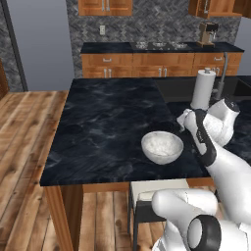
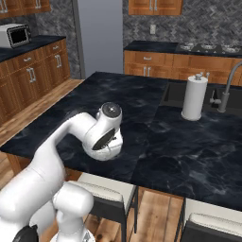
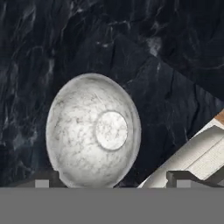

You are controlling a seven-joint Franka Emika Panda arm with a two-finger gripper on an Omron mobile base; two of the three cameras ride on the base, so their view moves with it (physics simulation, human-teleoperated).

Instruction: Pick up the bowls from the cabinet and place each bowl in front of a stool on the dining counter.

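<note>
Black dining counter (image 1: 108, 122) bears marbled bowl (image 1: 162, 146) near its edge, pincer (image 3: 113, 183) spread.

One marbled bowl (image 1: 162, 147) sits on the table (image 1: 108, 122) just below the open claw (image 3: 113, 183). Two stools (image 2: 111, 191) stand at the table's near edge. One paper towel roll (image 2: 194, 97) stands well beyond the claw.

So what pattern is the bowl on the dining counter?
White-grey marbled bowl, on the black dining counter; clearest in the hand view.
</note>
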